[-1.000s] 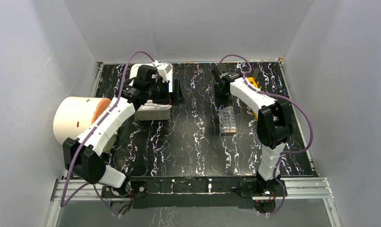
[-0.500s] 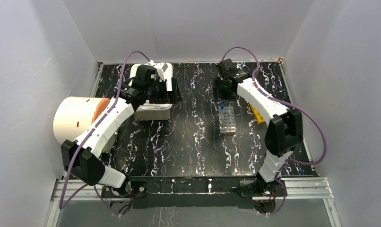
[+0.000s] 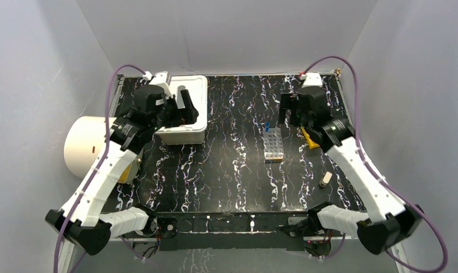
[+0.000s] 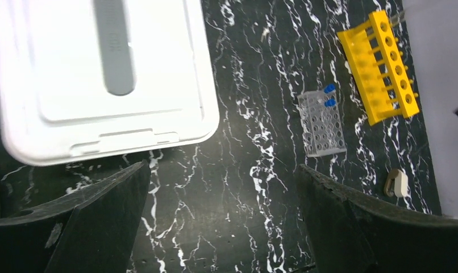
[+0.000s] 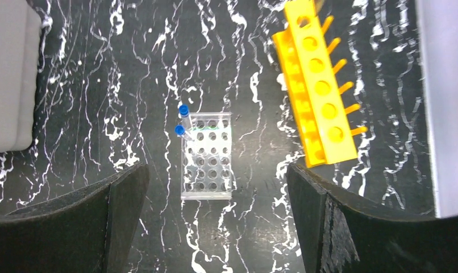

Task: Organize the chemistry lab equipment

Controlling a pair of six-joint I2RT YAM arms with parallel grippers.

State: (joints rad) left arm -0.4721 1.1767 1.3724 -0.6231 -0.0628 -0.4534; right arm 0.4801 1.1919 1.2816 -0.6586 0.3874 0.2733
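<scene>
perforated rack (image 5: 208, 156) | below right jaws, centred between them (spread wide) | untouched

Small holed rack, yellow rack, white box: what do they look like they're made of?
The small holed rack looks like clear or translucent plastic, pale and slightly glossy; thin light metal can't be ruled out. The yellow rack reads as opaque moulded plastic: uniform colour, matte, with moulded pegs. The white box looks like smooth moulded plastic, with rounded corners and a formed tab at the edge.

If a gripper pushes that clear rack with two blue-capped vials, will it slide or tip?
Probably slides: the rack sits low and flat on the table. It looks like thin plastic, likely light. The vials at one end might wobble.
</scene>
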